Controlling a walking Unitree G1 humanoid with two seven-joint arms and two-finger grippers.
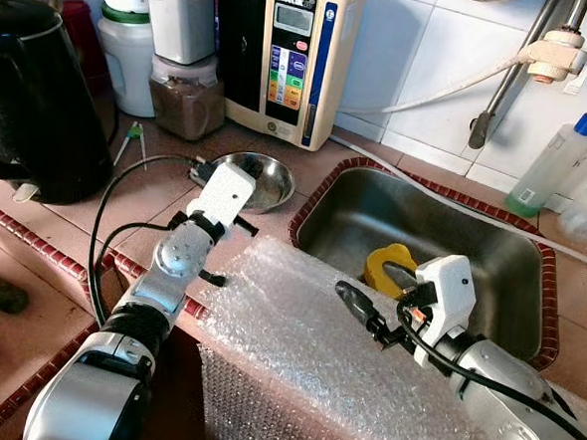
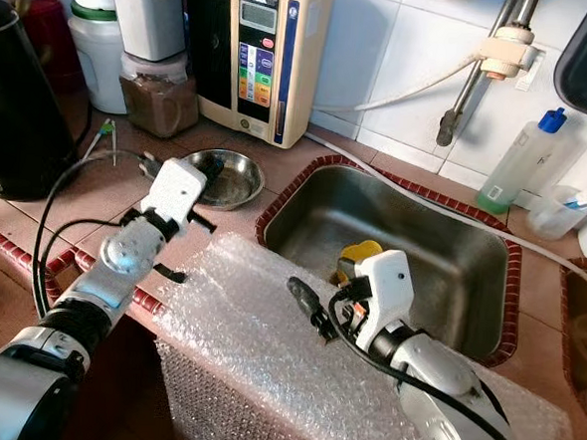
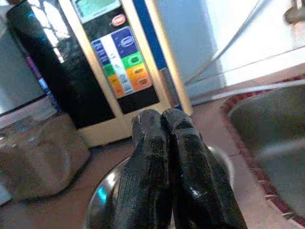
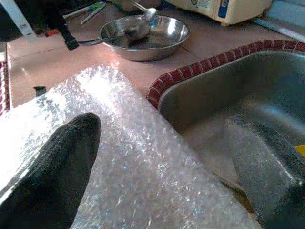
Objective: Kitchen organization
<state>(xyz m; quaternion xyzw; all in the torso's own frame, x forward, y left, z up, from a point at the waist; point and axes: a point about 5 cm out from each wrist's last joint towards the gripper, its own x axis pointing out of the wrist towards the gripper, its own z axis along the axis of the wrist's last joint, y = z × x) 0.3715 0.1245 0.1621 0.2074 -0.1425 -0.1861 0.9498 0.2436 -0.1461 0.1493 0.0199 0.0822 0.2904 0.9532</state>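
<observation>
left gripper (image 3: 167, 157): 2 fingers pressed together, empty, poised over steel bowl (image 1: 261, 178) on the counter beside the sink (image 1: 530, 269) | right gripper (image 4: 167, 157): spread wide, empty, above bubble wrap (image 1: 305, 350) padding the counter edge | likely staging a bowl pickup

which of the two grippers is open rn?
The right gripper, hovering over the bubble wrap at the sink edge, fingers spread wide. The left gripper, above the steel bowl, has fingers pressed together.

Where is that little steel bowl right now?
The steel bowl sits on the counter left of the sink, before the water purifier, beneath the left gripper.
</observation>
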